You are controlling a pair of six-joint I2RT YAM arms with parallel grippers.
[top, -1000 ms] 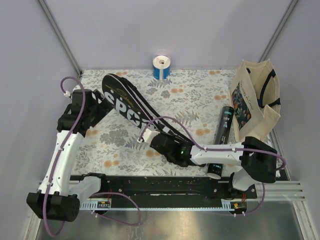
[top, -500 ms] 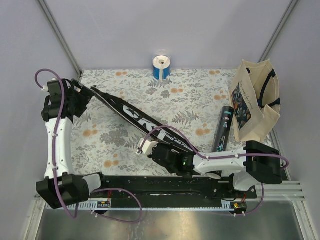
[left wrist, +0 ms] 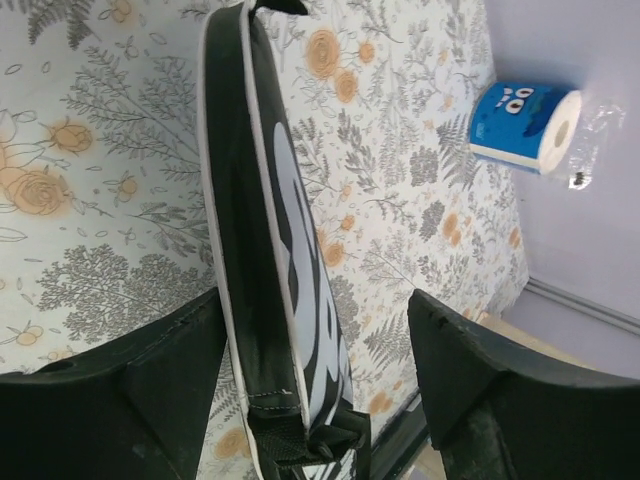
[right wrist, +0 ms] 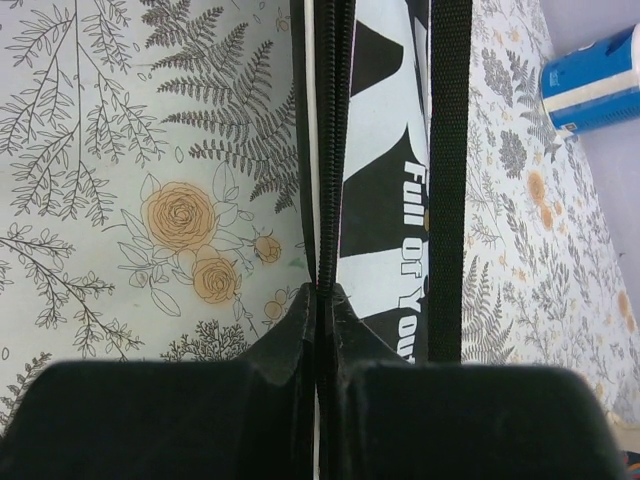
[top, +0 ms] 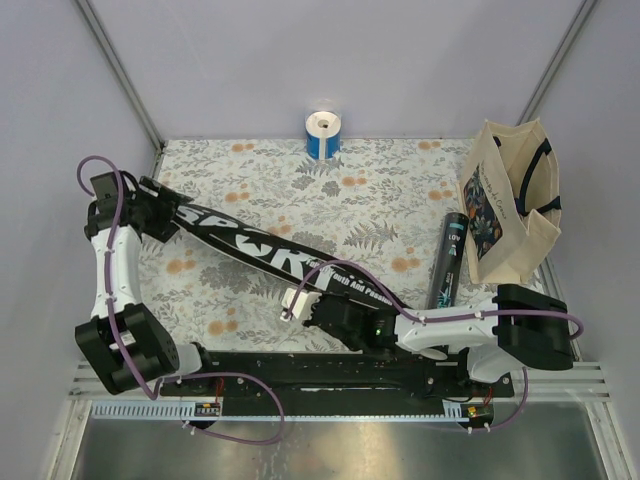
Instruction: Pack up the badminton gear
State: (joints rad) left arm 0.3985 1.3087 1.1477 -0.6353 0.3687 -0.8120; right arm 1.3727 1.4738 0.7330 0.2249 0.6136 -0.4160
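Held up diagonally above the bench (top: 400,190), the racket cover (top: 250,245) is pinched at its zip by the closed right tool (right wrist: 320,298) and straddled by the gaping left tool (left wrist: 318,310); it should be kept taut.

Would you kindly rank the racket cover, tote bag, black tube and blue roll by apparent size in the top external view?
Largest: racket cover, the longest, but the tote bag fills a similar or greater area, so I cannot rank those two.
Then: black tube.
Smallest: blue roll.
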